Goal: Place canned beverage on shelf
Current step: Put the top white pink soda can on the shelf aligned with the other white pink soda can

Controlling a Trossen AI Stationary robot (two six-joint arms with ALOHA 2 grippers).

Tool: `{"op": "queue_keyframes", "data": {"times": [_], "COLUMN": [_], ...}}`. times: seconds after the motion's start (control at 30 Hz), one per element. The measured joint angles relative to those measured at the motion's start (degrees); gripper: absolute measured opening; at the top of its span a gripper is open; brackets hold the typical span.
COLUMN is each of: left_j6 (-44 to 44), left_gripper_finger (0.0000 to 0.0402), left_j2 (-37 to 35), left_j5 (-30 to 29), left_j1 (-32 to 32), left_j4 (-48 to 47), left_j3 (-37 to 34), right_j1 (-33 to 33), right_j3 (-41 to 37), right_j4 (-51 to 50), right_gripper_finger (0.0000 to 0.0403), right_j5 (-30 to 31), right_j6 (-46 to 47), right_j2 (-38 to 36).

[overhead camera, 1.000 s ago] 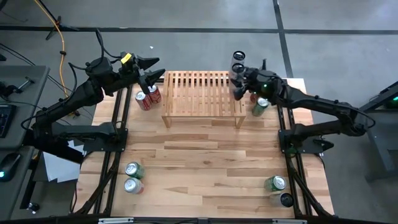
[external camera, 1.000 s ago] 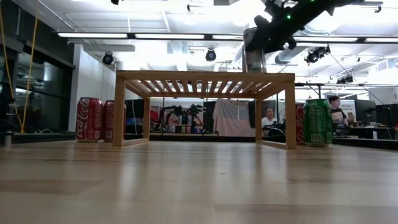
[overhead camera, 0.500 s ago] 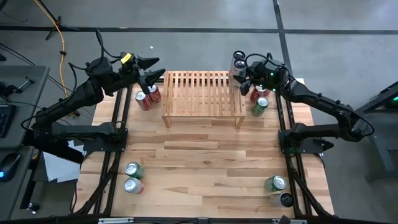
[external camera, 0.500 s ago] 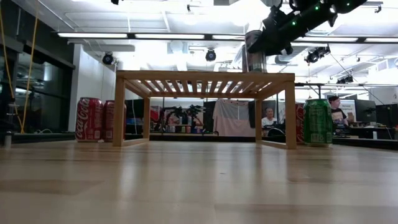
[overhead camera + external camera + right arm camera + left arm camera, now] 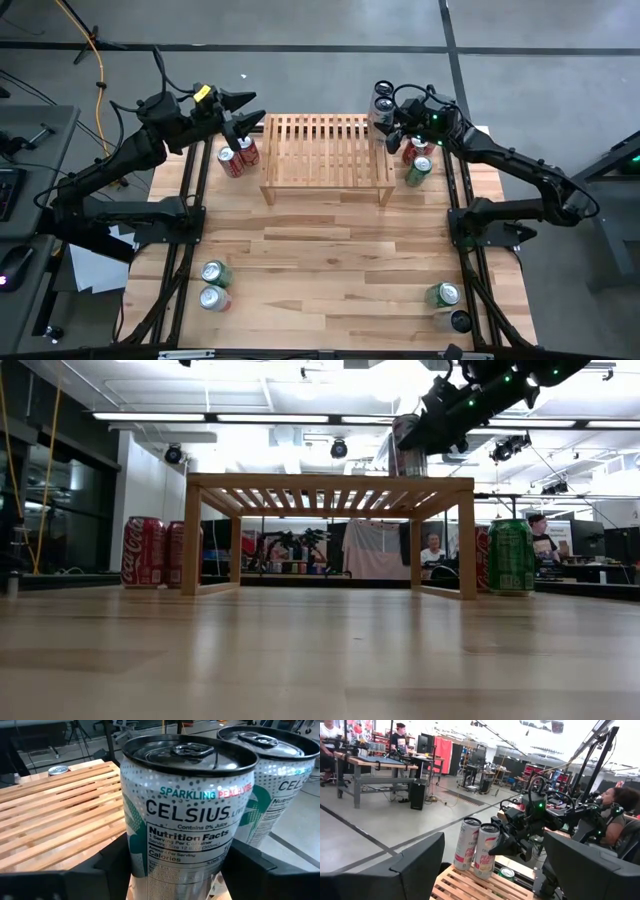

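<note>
**A:** What does the high view show, and which step is this?

**B:** A pale wood-plank table point(image 5: 330, 260) with the shelf point(image 5: 325, 150) near its far edge. The shelf is a low light-wood rack with a top of thin parallel bars. The right gripper point(image 5: 393, 120) is at the shelf's far right corner, around a tall slim silver can point(image 5: 385, 104). A matching second can point(image 5: 383, 90) stands just beside it, nearer the table's far edge. I judge this to be the set-down step.

**A:** And the left arm?

**B:** The left gripper point(image 5: 245, 112) waits over the table's far left corner, above two red cans point(image 5: 238, 157).

**A:** What about the low view?

**B:** The shelf stands on short square legs. The silver can's base is level with the slats, but I cannot tell whether its weight rests on them.

**A:** And the left wrist view?

**B:** That arm's own fingers are spread wide with nothing between them. Past them, both slim cans stand upright and touching on the slats.

**A:** And the right wrist view?

**B:** The can fills the view. It is a smooth metal cylinder with a dotted print, a dark rim and a pull tab. The dark fingers point(image 5: 112, 862) lie against both its sides, so it looks gripped.

**A:** What does the next move call for?

**B:** Probably making sure the base sits flat across the bars, since a narrow can could tip on the gaps. Then the jaws should open gently and the gripper should pull straight back without nudging the second can.
</note>
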Motion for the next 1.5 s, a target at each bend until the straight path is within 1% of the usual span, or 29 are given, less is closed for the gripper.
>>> {"op": "queue_keyframes", "data": {"times": [0.23,0.6,1.5], "left_j6": [0.0,0.0,0.0], "left_gripper_finger": [0.0333,0.0333,0.0333], "left_j2": [0.0,0.0,0.0], "left_j5": [0.0,0.0,0.0], "left_j1": [0.0,0.0,0.0], "left_j4": [0.0,-0.1,-0.1], "left_j3": [0.0,0.0,0.0], "right_j1": [0.0,0.0,0.0], "right_j3": [0.0,0.0,0.1], "right_j4": [0.0,-0.8,-1.7], "right_gripper_finger": [0.0244,0.0278,0.0282], "right_j5": [-0.1,-0.2,1.4], "right_j6": [0.0,1.0,-0.4], "right_j2": [0.0,0.0,-0.1]}}
